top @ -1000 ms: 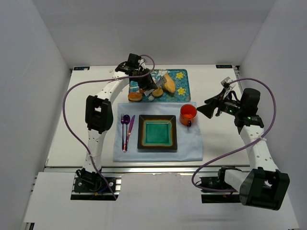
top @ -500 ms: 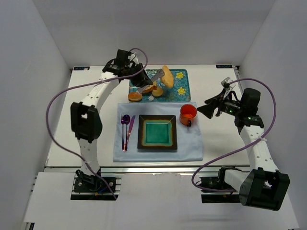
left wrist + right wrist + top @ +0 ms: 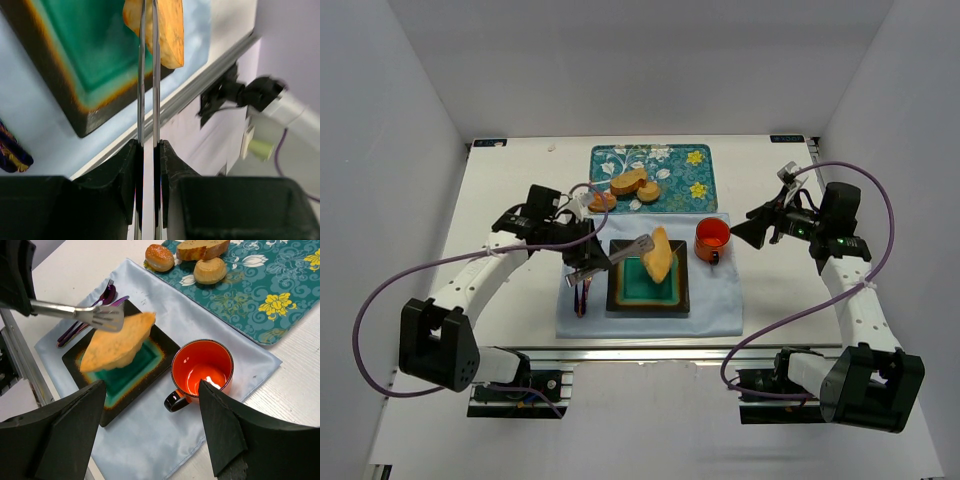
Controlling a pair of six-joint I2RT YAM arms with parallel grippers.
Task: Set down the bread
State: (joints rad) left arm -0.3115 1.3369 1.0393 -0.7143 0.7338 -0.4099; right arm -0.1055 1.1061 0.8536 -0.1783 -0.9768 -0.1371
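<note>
Centre of the white desk (image 3: 500, 185), we find the bread (image 3: 658, 256) held slantwise over the dark square plate (image 3: 620, 302), above the right side of its teal middle. Whether its lower end touches the plate we cannot tell. The left gripper (image 3: 607, 265) has it with tongs. Their two long, thin metal arms (image 3: 102, 316) with slotted tips are drawn almost together. In the left wrist view only a narrow slit shows between them, and the bread is pinched in that slit.

The plate sits on a pale blue cloth (image 3: 715, 305). Purple cutlery (image 3: 580, 300) lies on the cloth just left of the plate, and an orange mug (image 3: 712, 238) stands by its far right corner. Beyond the cloth lies a teal flowered mat (image 3: 692, 178) carrying a brown roll (image 3: 628, 183) and two small buns (image 3: 648, 194).

The right gripper (image 3: 742, 231) hovers just right of the mug, pointing toward it. In the right wrist view we see its black fingers spread wide, gripping nothing.
</note>
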